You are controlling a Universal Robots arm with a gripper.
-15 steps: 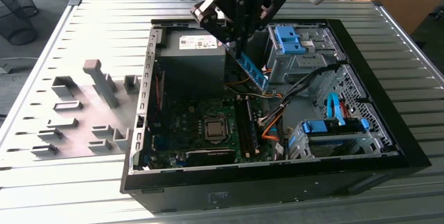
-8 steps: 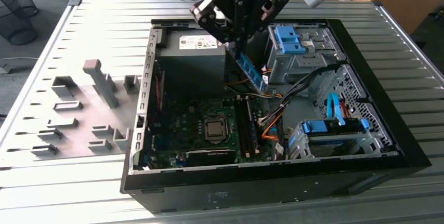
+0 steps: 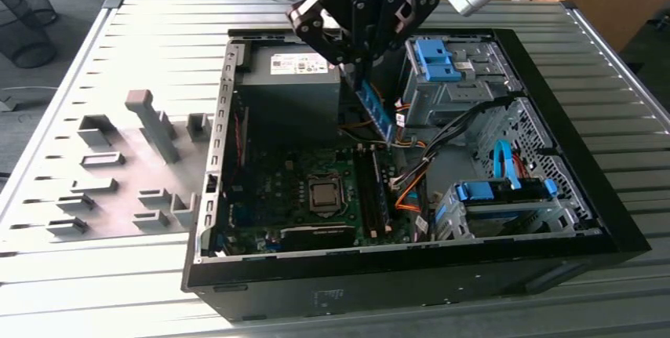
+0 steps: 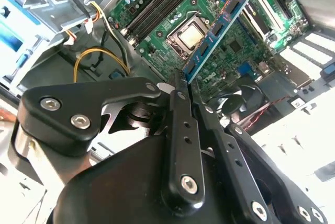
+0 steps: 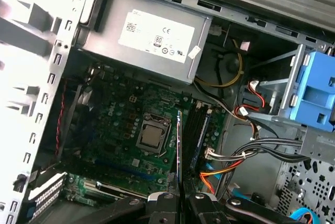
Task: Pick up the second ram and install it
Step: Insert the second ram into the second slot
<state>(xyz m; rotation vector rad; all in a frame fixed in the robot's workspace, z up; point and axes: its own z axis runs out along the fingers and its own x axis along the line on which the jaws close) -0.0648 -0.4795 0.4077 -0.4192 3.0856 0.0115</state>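
My gripper is shut on the second ram, a thin blue-green stick with dark chips. The stick hangs tilted from the fingertips, above the motherboard inside the open computer case. In the second wrist view the ram runs from my gripper out over the board, next to the processor socket. In the first wrist view I see the ram edge-on, between the socket and the long black memory slots. The stick touches no slot.
A grey power supply sits in the case's far left corner. Blue drive-bay latches and a drive cage sit on the exterior view's right, with orange and black cables beside the slots. Grey fixtures stand on the slatted table at the left.
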